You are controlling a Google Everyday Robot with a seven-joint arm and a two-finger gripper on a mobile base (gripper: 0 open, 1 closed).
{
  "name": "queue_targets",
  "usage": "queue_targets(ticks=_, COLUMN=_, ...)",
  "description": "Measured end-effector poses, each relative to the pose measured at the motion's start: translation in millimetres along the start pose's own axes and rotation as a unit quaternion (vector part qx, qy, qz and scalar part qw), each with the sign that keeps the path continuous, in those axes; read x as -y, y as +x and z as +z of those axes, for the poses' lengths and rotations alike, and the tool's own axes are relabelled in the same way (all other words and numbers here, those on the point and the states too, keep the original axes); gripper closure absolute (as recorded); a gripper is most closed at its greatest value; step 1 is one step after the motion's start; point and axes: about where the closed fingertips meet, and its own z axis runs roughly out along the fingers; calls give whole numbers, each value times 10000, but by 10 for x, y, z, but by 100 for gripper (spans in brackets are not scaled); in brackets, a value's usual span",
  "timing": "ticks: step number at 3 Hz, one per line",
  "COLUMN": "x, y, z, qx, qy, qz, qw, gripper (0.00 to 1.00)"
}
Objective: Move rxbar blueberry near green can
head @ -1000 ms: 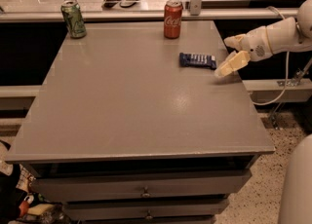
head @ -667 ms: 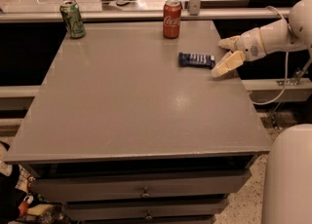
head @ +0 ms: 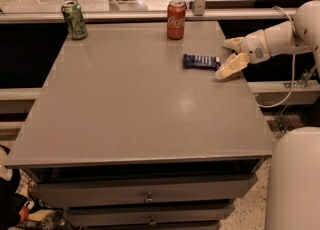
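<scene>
Gaping beside the rxbar blueberry (head: 201, 61), gripper (head: 229, 56) sits near a Coca-Cola can (head: 176, 20).

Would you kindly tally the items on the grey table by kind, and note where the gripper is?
Drink cans: 2, the green can and the red Coca-Cola can
Snack bars: 1, the rxbar blueberry
Total: 3
Gripper: open, beside the bar, near the table edge

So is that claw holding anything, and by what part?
Nothing is held. The gripper sits open beside the rxbar blueberry, which lies on the table.
</scene>
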Motion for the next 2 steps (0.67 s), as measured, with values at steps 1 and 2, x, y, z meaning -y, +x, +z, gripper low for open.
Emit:
queue_targets(ticks=1, x=0, y=0, z=0, qx=0, qy=0, qz=0, qw=10000, gripper=0)
queue_targets(ticks=2, x=0, y=-1, z=0, qx=1, qy=0, qz=-1, qw=10000, gripper=0)
